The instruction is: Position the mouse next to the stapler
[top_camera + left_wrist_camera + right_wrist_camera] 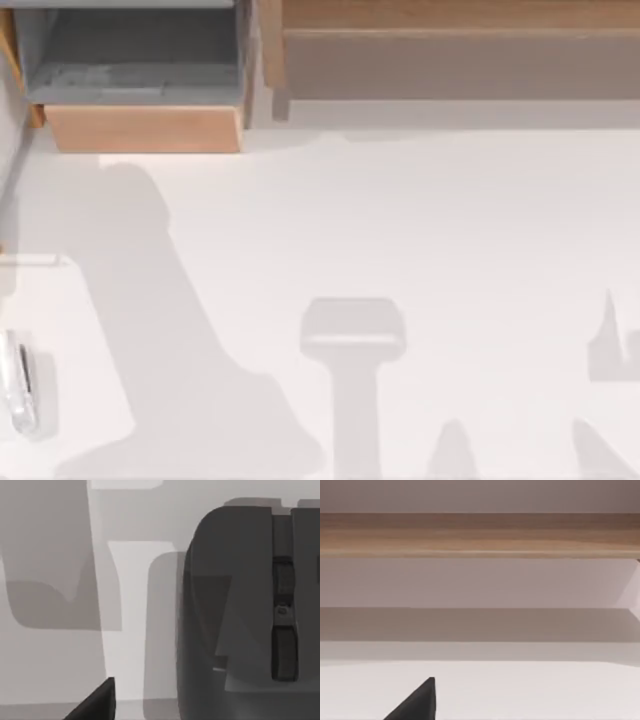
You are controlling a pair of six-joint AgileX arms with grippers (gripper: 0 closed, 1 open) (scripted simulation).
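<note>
White counter [420, 220] spans the top view, crossed by grey arm shadows. At its far edge a long wooden shelf unit [460, 50] runs across the right half, and an open wooden drawer box [140, 90] with a grey inside sits at far left.

Mouse [240, 615]: in the left wrist view, a big dark grey rounded body with the scroll-wheel slot running along its middle. It lies just ahead of the left tool, close up, resting on the counter, and its long axis runs away from the tool. Cannot tell which end is the front.

Stapler [20, 380]: a narrow silver-white piece at the near left edge of the counter in the top view, long axis running near-to-far, slightly tilted. Nothing touches it.

Left tool: one black fingertip [95, 705] pokes into the left wrist view, apart from the mouse, holding nothing that I can see. How far open it is, cannot tell.

Right tool: one black fingertip [415, 702] in the right wrist view, over bare counter, facing the wooden shelf unit. Opening cannot be told here either.
</note>
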